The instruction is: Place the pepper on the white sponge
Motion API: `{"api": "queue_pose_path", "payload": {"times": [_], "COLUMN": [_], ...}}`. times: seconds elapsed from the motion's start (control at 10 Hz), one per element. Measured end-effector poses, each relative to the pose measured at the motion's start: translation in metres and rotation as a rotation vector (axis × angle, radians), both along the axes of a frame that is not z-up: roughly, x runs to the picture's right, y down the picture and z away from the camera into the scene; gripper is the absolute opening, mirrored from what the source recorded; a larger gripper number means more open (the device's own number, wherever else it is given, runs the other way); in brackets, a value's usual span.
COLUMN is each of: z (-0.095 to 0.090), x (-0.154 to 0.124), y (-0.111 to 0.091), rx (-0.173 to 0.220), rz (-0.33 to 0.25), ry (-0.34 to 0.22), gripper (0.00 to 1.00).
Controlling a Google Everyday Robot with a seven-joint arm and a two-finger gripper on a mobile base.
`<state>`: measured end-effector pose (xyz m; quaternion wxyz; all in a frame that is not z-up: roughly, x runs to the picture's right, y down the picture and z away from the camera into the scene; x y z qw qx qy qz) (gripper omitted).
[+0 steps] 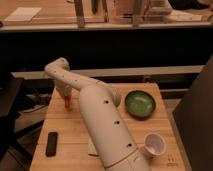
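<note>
While the end effector (65, 98) hangs over the far-left corner of the wooden tabletop (70, 131), I see the pepper (67, 104), slim and red-orange, right at its tip. Whether it's gripped or lying loose, I cannot tell. I judge we're at the pick-up step. Next I'd carry it to the near edge, onto the white sponge (92, 148), a flat pale pad mostly hidden by the smooth arm (102, 125). The round green bowl (140, 103) sits well to the right.
</note>
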<state>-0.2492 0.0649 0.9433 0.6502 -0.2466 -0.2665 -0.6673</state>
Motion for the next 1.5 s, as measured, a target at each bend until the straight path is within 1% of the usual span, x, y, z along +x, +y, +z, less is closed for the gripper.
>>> {"api": "queue_pose_path", "payload": {"times": [0.1,0.2,0.4,0.5,0.8,1.0,1.1,1.2,1.3,1.5], "z": [0.000,-0.002,-0.006,-0.007,-0.012,-0.017,-0.019,-0.022,-0.025,-0.033], "x": [0.002,0.007,0.016,0.016,0.019,0.025,0.026,0.026,0.029,0.041], "y": [0.000,-0.002,-0.006,-0.005,-0.005,-0.005,-0.004,-0.004,-0.003,-0.002], "rx": [0.004,0.005,0.006,0.005,0.006,0.004,0.003,0.005,0.007,0.009], "rz": [0.000,0.004,0.011,0.011,0.018,0.022,0.024,0.024,0.025,0.032], "ry": [0.001,0.003,0.006,0.004,-0.002,-0.002,-0.002,-0.006,-0.007,-0.004], "gripper": [0.01,0.03,0.11,0.14,0.16,0.23,0.24,0.27,0.28,0.13]}}
